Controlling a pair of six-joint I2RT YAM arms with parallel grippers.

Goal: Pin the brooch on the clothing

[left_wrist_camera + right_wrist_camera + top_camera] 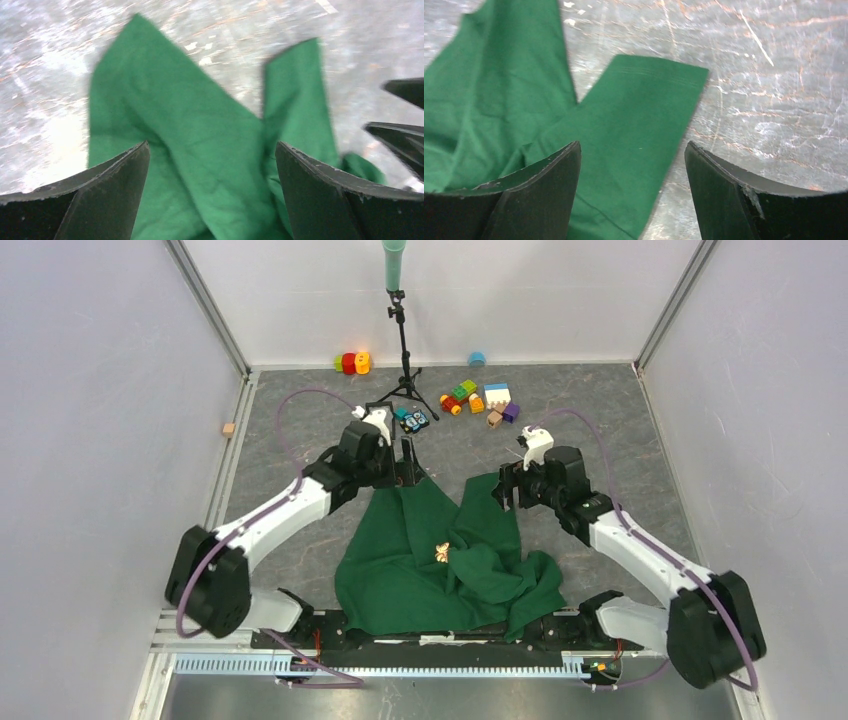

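The dark green T-shirt (440, 565) lies crumpled on the grey floor between the two arms. The tiny pale brooch (441, 553) sits on its folds near the middle. My left gripper (408, 466) is open above the shirt's far left corner, with green cloth (200, 150) below its fingers. My right gripper (506, 489) is open above the shirt's far right flap (634, 130), at that flap's edge. Neither gripper holds anything. The brooch does not show in either wrist view.
A black tripod (404, 360) stands at the back centre, with a small blue-and-black item (414, 420) at its foot. Coloured toy blocks (480, 400) lie at the back right, red and yellow ones (352, 363) at the back wall. A small tan cube (229, 429) lies at the left.
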